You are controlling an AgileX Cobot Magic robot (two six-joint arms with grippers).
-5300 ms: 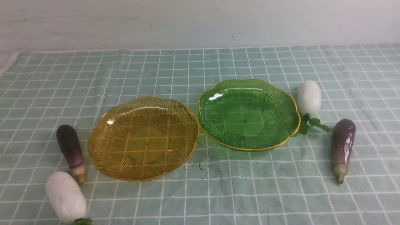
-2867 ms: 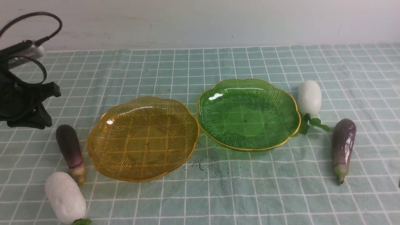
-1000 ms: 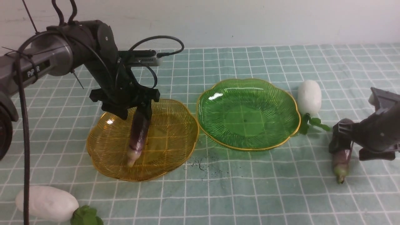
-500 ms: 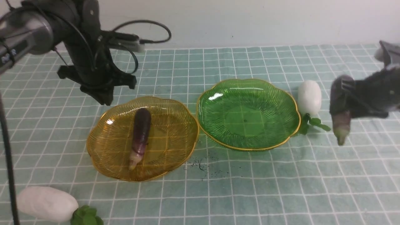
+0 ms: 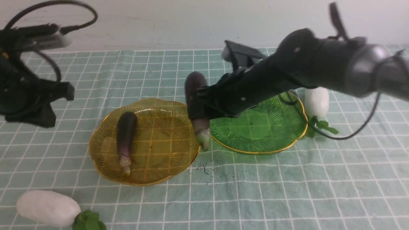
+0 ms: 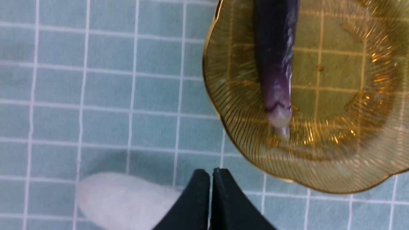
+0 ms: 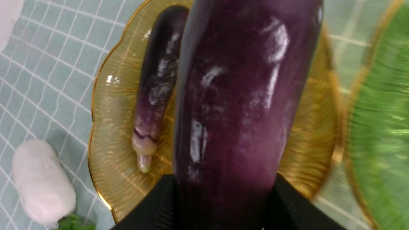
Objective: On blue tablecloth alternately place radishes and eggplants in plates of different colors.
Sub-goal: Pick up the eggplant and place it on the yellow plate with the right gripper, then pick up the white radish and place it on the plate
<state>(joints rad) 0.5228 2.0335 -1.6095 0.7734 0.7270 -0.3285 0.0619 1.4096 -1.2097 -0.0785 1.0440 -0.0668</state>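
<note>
One dark purple eggplant (image 5: 126,134) lies in the amber plate (image 5: 143,182), stem end toward me. My right gripper (image 5: 199,107) is shut on a second eggplant (image 5: 195,95), which hangs stem down above the gap between the amber plate and the green plate (image 5: 268,134). In the right wrist view this held eggplant (image 7: 243,95) fills the picture above the amber plate (image 7: 108,127). My left gripper (image 6: 211,174) is shut and empty, left of the amber plate, above a white radish (image 6: 121,198). A second radish (image 5: 316,99) lies right of the green plate.
The blue tablecloth (image 5: 287,179) with its white grid covers the table, and a small dark smudge (image 5: 204,167) lies in front of the plates. The near radish (image 5: 48,207) lies at the front left with its green leaves (image 5: 88,220). A pale wall stands behind.
My left gripper let go of the first eggplant in the amber plate, drew back to the left and shut. My right gripper lifted the second eggplant and carried it left across the green plate.
</note>
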